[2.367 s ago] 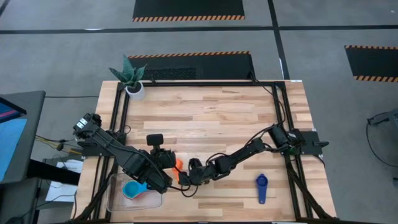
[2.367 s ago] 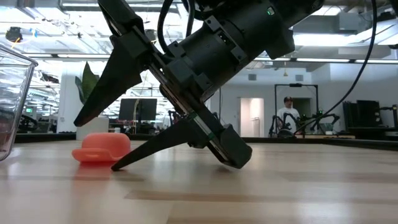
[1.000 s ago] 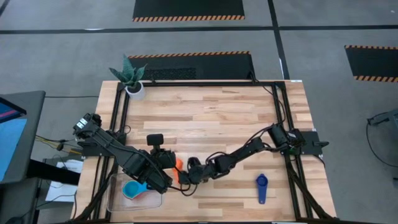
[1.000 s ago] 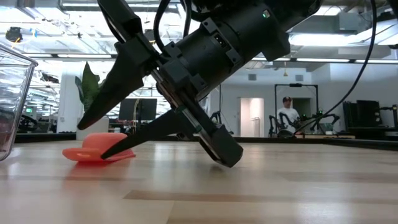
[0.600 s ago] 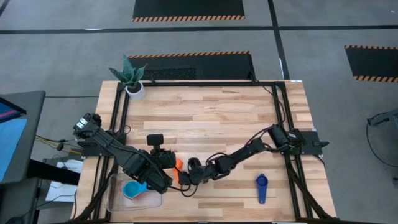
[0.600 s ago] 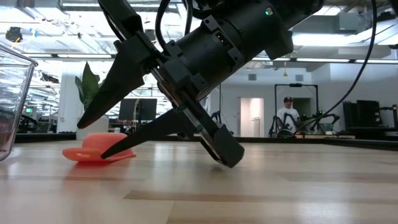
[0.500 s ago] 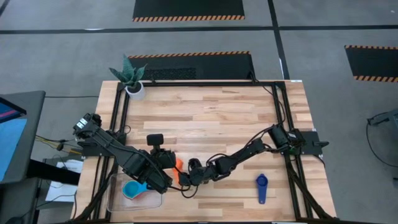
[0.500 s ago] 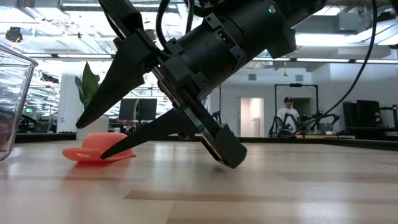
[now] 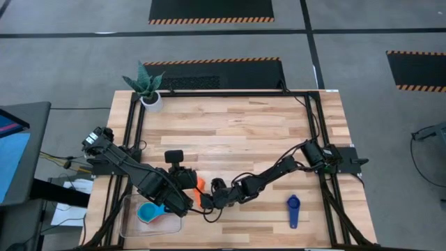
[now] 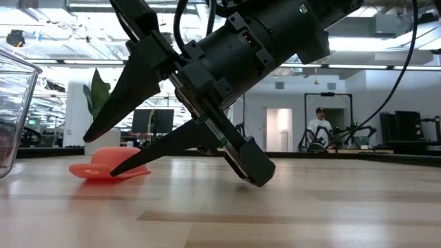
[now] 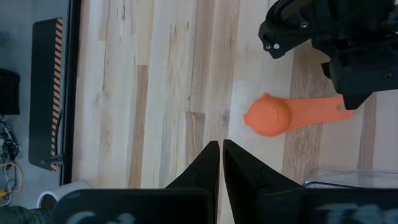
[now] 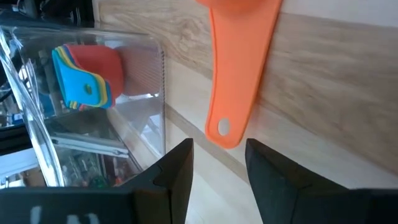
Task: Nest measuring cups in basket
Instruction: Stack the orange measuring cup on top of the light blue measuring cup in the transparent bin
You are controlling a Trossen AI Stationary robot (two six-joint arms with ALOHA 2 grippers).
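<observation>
Right gripper [image 10: 127,148] slants down to the tabletop with its fingers spread, one above and one at table level, bracketing the flat handle of the orange measuring cup [image 10: 105,165] without clamping it. That cup lies bowl-down on the wooden table [image 9: 237,132], just beside the clear basket [image 12: 93,118], where nested cups [image 12: 84,78] already sit. Left gripper [image 11: 220,163] hovers over the basket's corner, fingers pressed together. Farther right lies a dark blue measuring cup [image 9: 293,210].
</observation>
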